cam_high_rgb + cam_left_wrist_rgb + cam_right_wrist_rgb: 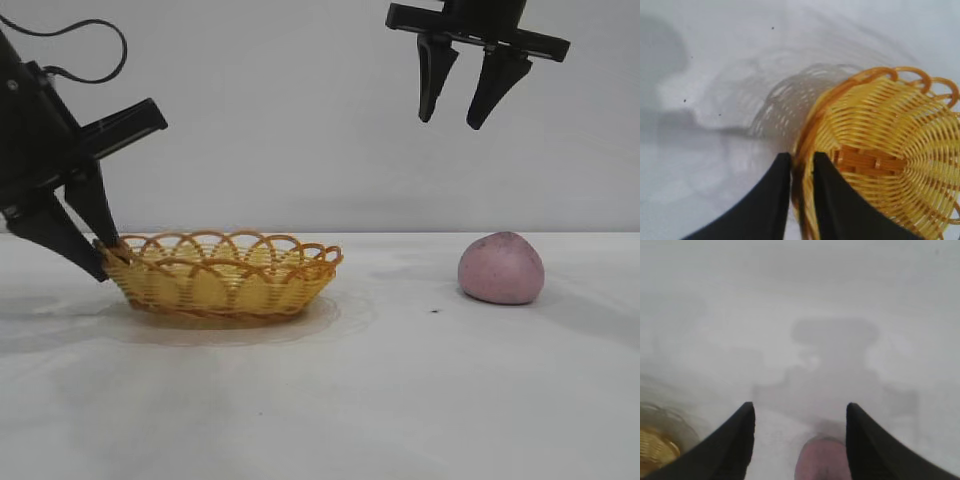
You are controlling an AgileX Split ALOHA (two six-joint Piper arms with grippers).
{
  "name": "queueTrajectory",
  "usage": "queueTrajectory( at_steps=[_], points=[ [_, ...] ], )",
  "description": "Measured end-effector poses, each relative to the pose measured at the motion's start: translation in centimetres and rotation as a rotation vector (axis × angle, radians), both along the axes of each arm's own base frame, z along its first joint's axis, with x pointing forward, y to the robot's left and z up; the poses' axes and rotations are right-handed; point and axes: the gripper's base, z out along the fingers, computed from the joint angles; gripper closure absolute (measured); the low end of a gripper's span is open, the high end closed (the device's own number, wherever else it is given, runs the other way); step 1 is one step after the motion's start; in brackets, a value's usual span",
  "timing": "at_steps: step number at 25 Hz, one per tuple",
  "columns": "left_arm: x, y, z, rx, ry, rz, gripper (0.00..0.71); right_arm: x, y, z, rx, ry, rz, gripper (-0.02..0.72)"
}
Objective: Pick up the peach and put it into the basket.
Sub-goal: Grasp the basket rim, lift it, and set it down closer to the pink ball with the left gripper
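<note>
Surface (pixel 330 400) bare in front | left gripper (pixel 102 258) jaws pinch basket (pixel 225 275) rim at 9 o'clock, we judge steadying | right gripper (pixel 458 108) jaws spread above peach (pixel 501 268)

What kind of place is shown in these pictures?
Probably a robot test bench in a lab: a bare white table against a plain wall, two black grippers, and only a basket and a peach set out.

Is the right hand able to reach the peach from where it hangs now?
Probably yes. The right hand hangs open above the peach, a little to its left, with nothing between them. The peach sits alone on the table, apart from the basket.
</note>
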Motion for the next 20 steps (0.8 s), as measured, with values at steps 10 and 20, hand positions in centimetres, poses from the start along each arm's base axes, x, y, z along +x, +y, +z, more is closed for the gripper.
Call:
queueTrajectory(
  at_steps=[10,20],
  points=[
    [-0.3,0.8,3.1,-0.003,-0.083,-0.051,0.377,0.0,0.0,0.0,-0.001,-0.001,0.002,0.302],
    [0.8,8.8,6.5,0.342,-0.100,-0.277,0.445,-0.1,0.2,0.0,0.018,0.012,0.002,0.302]
  ],
)
